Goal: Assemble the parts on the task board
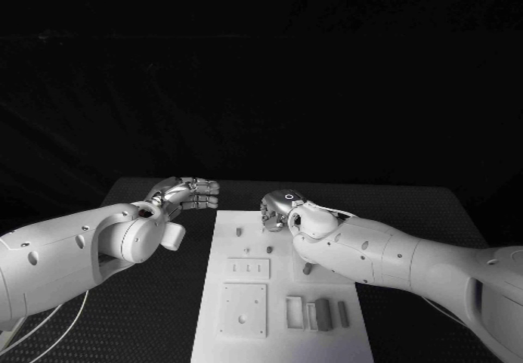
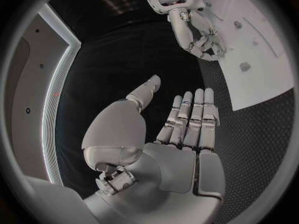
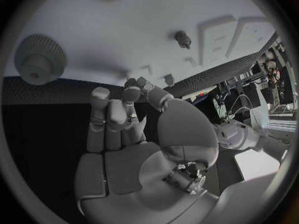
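Observation:
The white task board (image 1: 278,336) lies lengthwise in the middle of the table. My right hand (image 1: 281,209) hovers over its far end with fingers curled down toward the board (image 3: 206,5). Just beyond the fingertips (image 3: 127,87) sit a grey gear (image 3: 39,60) and a small peg (image 3: 182,39). Whether the fingers pinch anything I cannot tell. My left hand (image 1: 187,193) floats off the board's far left corner, above the black table. Its palm (image 2: 181,159) is bare, the fingers straight and the thumb apart. The left wrist view shows my right hand (image 2: 201,35) at the board's edge (image 2: 261,69).
Small pegs (image 1: 239,232) stand on the board's middle. Nearer me are two recessed plates (image 1: 247,268) (image 1: 242,308) and several grey bars (image 1: 316,314) side by side. Black textured table (image 1: 142,318) surrounds the board on both sides.

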`<state>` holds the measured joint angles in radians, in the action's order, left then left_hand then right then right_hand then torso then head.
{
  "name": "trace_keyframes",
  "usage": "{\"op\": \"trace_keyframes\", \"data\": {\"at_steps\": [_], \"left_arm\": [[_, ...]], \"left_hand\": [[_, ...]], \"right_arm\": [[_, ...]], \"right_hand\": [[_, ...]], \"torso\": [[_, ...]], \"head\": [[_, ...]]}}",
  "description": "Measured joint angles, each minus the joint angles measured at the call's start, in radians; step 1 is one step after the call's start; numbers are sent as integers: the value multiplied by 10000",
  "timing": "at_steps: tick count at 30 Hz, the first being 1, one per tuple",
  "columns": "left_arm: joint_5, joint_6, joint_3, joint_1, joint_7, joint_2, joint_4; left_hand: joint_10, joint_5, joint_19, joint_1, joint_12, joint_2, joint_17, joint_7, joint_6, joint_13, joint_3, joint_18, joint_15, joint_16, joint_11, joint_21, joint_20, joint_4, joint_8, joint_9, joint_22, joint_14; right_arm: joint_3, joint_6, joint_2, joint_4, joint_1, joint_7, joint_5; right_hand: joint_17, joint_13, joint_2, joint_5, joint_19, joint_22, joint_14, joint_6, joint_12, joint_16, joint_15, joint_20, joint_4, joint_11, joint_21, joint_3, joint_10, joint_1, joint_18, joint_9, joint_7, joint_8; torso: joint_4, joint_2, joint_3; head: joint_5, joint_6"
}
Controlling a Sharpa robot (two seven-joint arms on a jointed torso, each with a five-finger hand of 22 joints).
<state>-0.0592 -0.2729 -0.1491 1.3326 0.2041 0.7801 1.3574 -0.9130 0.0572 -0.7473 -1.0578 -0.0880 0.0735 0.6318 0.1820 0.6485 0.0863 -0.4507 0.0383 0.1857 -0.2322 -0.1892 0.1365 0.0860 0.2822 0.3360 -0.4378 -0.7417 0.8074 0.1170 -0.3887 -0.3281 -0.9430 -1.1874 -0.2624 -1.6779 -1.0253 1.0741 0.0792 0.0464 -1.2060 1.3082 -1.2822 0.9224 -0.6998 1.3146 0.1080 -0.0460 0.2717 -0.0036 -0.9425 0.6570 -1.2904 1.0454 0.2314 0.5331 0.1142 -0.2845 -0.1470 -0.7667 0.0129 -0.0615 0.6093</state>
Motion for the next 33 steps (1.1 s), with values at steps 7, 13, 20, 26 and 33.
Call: {"op": "trace_keyframes", "data": {"at_steps": [7,13,20,26,33], "left_arm": [[0,20,0,0,-24,-3,-35],[0,21,0,0,-28,-24,-70],[0,24,0,1,-32,-29,-75],[0,25,0,1,-34,-26,-98],[0,26,0,1,-35,-16,-98]], "left_hand": [[0,0,0,0,39,0,-1,0,0,-9,27,-3,0,0,0,0,0,27,-24,10,1,0],[0,0,0,0,38,0,-1,0,0,-8,28,-6,0,0,0,0,0,28,-40,9,1,0],[0,0,0,0,39,0,-2,0,0,-8,27,-11,0,0,0,0,0,28,-40,9,-8,0],[0,0,0,0,39,0,-2,0,0,-8,27,-16,0,0,0,0,0,28,-40,9,-7,0],[0,0,0,0,38,0,-3,0,0,-7,27,-24,0,0,0,0,0,27,-40,8,-7,0]], "right_arm": [[4,-20,-52,-41,10,33,46],[13,-20,-58,-41,29,82,131],[14,-30,-52,-40,31,132,220],[16,-83,-77,-87,36,152,271],[18,-157,-89,-103,38,175,317]], "right_hand": [[26,28,111,0,1,0,-32,-217,47,0,-32,1,-29,35,0,28,-35,-6,0,-78,75,176],[66,49,223,0,5,0,21,-489,160,0,-85,1,-69,126,54,69,58,-14,-1,-170,169,343],[70,49,223,0,57,0,21,-507,159,0,-85,-17,-97,125,54,96,59,-14,-1,-174,184,348],[76,58,223,0,58,0,21,-508,159,0,-85,-16,-97,125,54,96,58,-14,-1,-178,185,348],[76,58,223,0,59,0,21,-508,194,-38,-85,-15,-97,125,54,96,58,-14,0,-176,184,348]], "torso": [[-7,-2,1],[-4,-5,6],[9,-6,7],[4,-1,6],[4,2,0]], "head": [[4,49],[5,70],[20,75],[6,79],[16,74]]}}
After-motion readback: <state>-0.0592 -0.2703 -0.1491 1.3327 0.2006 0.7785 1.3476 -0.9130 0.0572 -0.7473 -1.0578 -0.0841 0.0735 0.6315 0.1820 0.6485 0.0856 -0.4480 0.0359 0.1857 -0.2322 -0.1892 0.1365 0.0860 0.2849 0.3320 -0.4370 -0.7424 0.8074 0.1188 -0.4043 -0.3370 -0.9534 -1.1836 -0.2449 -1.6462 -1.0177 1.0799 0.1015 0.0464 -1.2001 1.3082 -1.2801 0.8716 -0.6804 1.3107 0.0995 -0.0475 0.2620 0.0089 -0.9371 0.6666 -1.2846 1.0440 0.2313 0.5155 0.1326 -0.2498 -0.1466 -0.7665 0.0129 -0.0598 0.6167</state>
